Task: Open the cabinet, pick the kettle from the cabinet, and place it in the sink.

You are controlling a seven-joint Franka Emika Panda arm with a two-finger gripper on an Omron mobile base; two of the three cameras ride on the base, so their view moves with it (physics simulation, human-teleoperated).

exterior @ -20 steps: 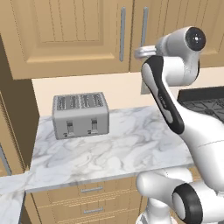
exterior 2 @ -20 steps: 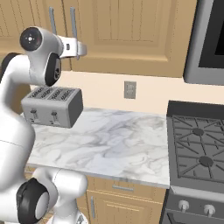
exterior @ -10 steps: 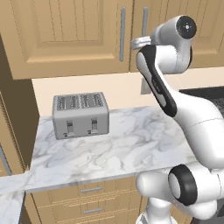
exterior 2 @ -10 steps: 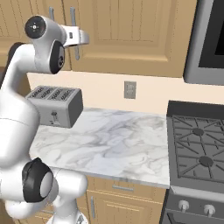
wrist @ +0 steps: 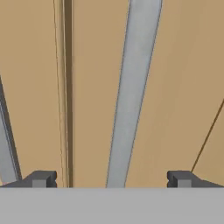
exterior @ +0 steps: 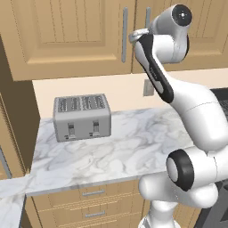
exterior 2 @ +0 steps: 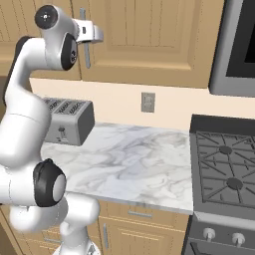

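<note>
The cabinet point(exterior: 75, 40) is a light tan wall unit with both doors closed, also seen from the other side as the cabinet point(exterior 2: 149, 40). My gripper point(wrist: 111, 179) is open, and the right door's long silver handle point(wrist: 131, 87) runs up between its fingertips point(wrist: 41, 178). The left door's handle point(wrist: 6, 148) shows at the edge, past the door seam. From the base, my gripper point(exterior: 138, 35) is raised against the handles point(exterior: 124, 33), as is my gripper point(exterior 2: 94, 34) by the handle point(exterior 2: 87, 52). The kettle is hidden and the sink is out of view.
A silver toaster point(exterior: 82, 116) stands on the marble counter point(exterior: 133, 147) below the cabinet, toward the left. A wall outlet point(exterior 2: 147, 102) sits on the backsplash. A gas stove point(exterior 2: 224, 169) borders the counter on the right, with a microwave point(exterior 2: 239, 45) above. Drawers point(exterior: 93, 193) lie under the counter.
The arm has lifted and pushed the hand up and in toward the cabinet's right handle. The jaws have stayed open and the doors are still closed.
</note>
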